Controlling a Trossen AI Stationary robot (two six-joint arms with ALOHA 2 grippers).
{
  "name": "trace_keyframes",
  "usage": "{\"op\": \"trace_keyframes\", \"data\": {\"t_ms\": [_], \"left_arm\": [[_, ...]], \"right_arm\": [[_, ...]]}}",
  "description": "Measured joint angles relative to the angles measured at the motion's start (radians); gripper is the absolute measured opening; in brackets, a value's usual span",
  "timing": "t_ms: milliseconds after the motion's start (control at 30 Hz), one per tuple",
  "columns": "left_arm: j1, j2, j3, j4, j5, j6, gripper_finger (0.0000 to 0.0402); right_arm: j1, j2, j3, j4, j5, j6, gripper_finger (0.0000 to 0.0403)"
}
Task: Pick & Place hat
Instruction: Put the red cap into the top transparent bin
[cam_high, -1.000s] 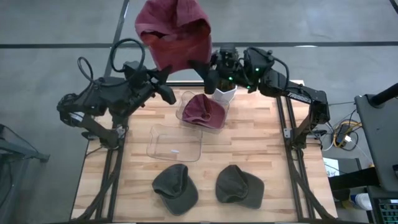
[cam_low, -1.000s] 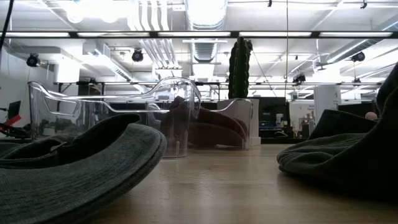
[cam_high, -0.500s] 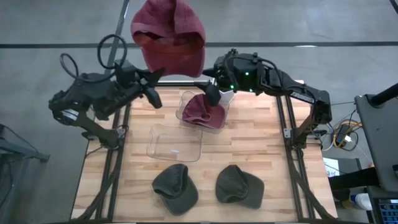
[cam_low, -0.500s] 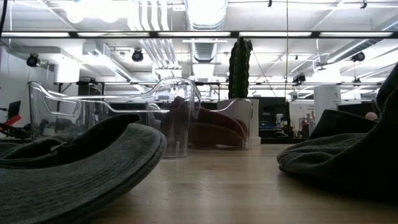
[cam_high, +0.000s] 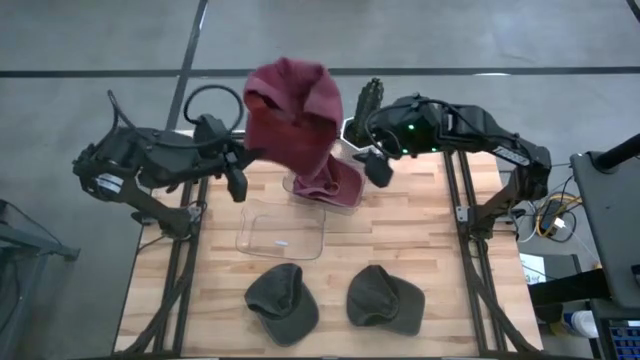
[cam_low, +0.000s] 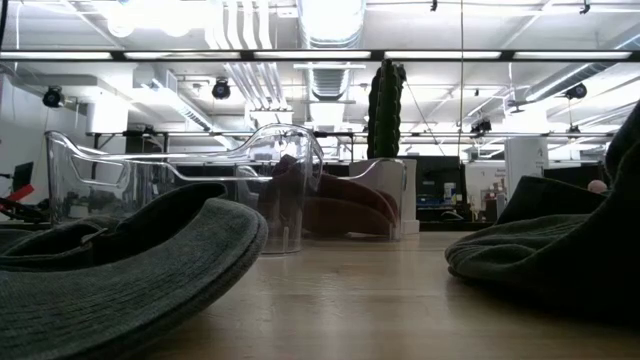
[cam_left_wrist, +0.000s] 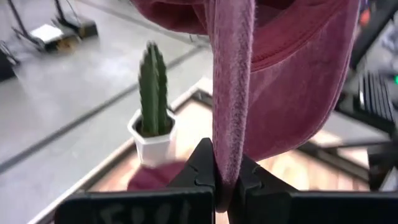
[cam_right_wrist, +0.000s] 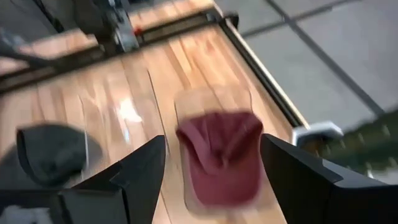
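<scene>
One maroon cap (cam_high: 330, 180) was already lodged in the far clear bin (cam_high: 350, 196). A second maroon cap (cam_high: 292, 115) was held aloft above that bin, clamped in the left hand (cam_left_wrist: 227, 182). The right hand (cam_right_wrist: 211, 163), fingers apart and empty, was beside the bin. Two olive caps (cam_high: 282, 301) were left on the surface (cam_high: 420, 240), nearer than that bin.

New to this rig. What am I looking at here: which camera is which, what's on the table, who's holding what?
It is a table with two dark robot arms, each ending in a two-finger gripper.

The high view looks straight down. The low view sits at table-top height. Each wrist view looks out past that arm's own fingers.

On the table lie two clear bins: the far bin holds a red hat, while the near bin is empty. Two green hats lie at the front, and a potted cactus stands at the back.

The left gripper is shut on a second red hat's brim, holding it in the air above the far bin. The right gripper is open, holding nothing, above the far bin.
</scene>
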Motion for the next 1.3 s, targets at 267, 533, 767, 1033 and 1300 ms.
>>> {"op": "trace_keyframes", "data": {"t_ms": [267, 533, 767, 1033, 1300], "left_arm": [[0.037, 0.030, 0.000, -0.251, 0.193, -0.093, 0.0005], [0.085, 0.100, -0.002, -0.416, 0.427, -0.061, 0.0005], [0.114, 0.177, -0.009, -0.409, 0.537, 0.102, 0.0005], [0.128, 0.276, -0.006, -0.394, 0.645, 0.197, 0.0005], [0.120, 0.293, -0.004, -0.321, 0.698, 0.213, 0.0005]], "right_arm": [[0.000, -0.065, 0.000, -0.220, 0.000, -0.002, 0.0239], [0.000, -0.116, 0.000, -0.286, -0.004, -0.024, 0.0227], [0.006, -0.133, 0.000, -0.087, -0.174, -0.010, 0.0216], [0.035, -0.106, 0.000, 0.151, -0.239, -0.016, 0.0205], [0.051, -0.004, -0.002, 0.156, -0.261, 0.003, 0.0205]]}}
